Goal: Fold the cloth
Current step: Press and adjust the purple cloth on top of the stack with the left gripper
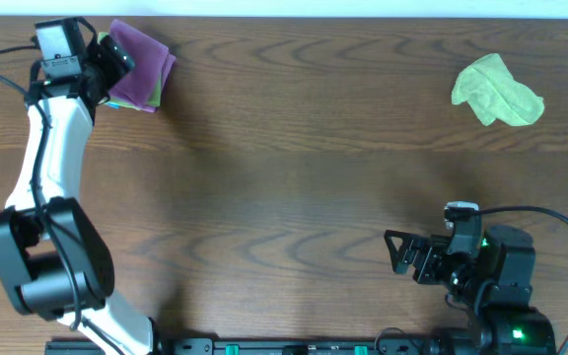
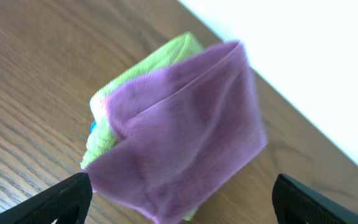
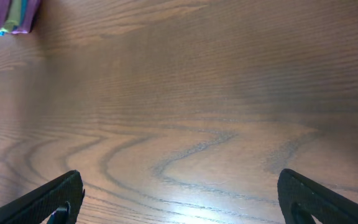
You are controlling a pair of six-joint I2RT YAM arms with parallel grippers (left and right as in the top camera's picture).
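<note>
Purple cloth (image 1: 146, 64) seen folded on green cloth (image 2: 101, 134) at far-left tabletop (image 1: 284, 177) corner, just beyond left gripper (image 1: 116, 54); jaws spread, nothing grasped. Crumpled green cloth (image 1: 496, 91) located far right, well apart from right gripper (image 1: 398, 254), likewise released.

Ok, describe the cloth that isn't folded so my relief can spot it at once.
Look at the table, along the edge farthest from the robot, toward its right corner. The green cloth lies alone there, well beyond the right hand. Unlike the folded stack at the left corner, purple on top, it is a loose, crumpled, pale green lump.
</note>
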